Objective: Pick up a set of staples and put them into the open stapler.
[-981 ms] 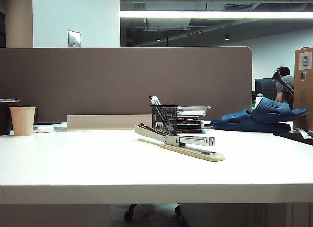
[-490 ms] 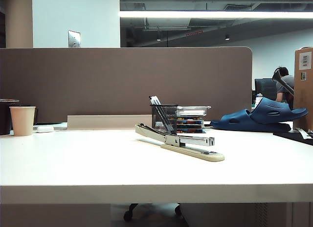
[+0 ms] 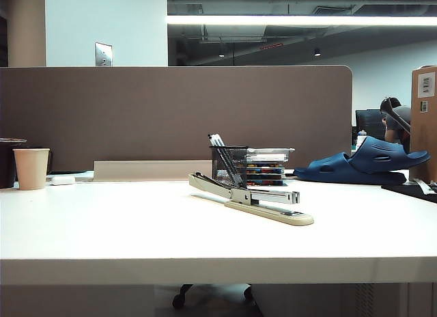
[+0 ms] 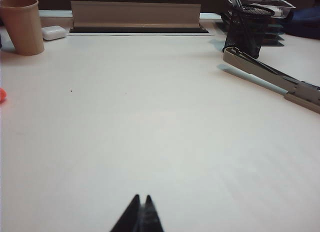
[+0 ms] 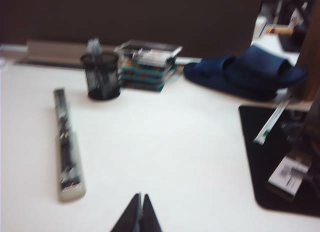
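The beige stapler (image 3: 254, 198) lies open on the white table (image 3: 123, 228), right of centre, with its top arm swung back and its silver rail exposed. It also shows in the left wrist view as the stapler (image 4: 260, 72) and, blurred, in the right wrist view as the stapler (image 5: 67, 152). The set of staples is not visible as a separate piece in any view. My left gripper (image 4: 142, 197) is shut and empty, hovering over bare table well short of the stapler. My right gripper (image 5: 139, 195) is shut and empty, hovering over bare table to the right of the stapler. Neither arm appears in the exterior view.
A black mesh pen cup (image 3: 229, 165) and a stack of small boxes (image 3: 268, 168) stand just behind the stapler. Blue slippers (image 3: 369, 161) lie at the back right, above a black mat (image 5: 280, 157). A paper cup (image 3: 31, 168) and a white case (image 4: 53, 32) sit at the far left.
Nothing on the table has shifted; only the person behind the partition at the far right has moved a little.
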Available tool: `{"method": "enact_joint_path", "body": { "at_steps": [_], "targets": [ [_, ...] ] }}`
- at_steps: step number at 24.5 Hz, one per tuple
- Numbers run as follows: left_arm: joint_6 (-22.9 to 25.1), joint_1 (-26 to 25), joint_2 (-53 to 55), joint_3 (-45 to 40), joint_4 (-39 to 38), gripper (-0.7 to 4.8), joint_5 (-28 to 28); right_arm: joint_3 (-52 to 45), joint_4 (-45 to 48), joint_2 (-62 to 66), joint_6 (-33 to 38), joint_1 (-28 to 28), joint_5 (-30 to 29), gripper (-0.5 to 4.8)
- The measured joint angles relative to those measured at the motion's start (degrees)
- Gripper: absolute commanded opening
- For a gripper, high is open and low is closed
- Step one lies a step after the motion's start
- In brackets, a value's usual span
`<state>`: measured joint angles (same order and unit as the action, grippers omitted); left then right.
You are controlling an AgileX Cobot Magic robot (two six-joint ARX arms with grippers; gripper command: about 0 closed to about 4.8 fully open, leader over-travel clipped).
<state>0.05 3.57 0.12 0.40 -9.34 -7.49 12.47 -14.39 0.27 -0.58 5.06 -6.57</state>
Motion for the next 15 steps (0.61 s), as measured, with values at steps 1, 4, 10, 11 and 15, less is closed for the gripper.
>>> {"method": "enact_joint_path", "body": {
  "at_steps": [1, 4, 10, 11, 15],
  "targets": [
    [0.6, 0.0, 0.0, 0.0, 0.1, -0.06, 0.0, -1.6, 2.8, 0.0, 0.1, 0.0, 0.4, -0.08],
    [2.2, 0.0, 0.0, 0.0, 0.5, -0.06, 0.0, -4.7, 7.6, 0.0, 0.1, 0.0, 0.5, -0.08],
    [3.0, 0.0, 0.0, 0.0, 6.2, -0.06, 0.0, -9.8, 12.1, 0.0, 0.2, 0.0, 0.5, -0.08],
    [3.0, 0.0, 0.0, 0.0, 7.0, -0.06, 0.0, -10.3, 12.9, 0.0, 0.2, 0.0, 0.5, -0.08],
    [3.0, 0.0, 0.0, 0.0, 8.6, -0.06, 0.2, -10.9, 13.7, 0.0, 0.2, 0.0, 2.3, -0.08]
  ]
}}
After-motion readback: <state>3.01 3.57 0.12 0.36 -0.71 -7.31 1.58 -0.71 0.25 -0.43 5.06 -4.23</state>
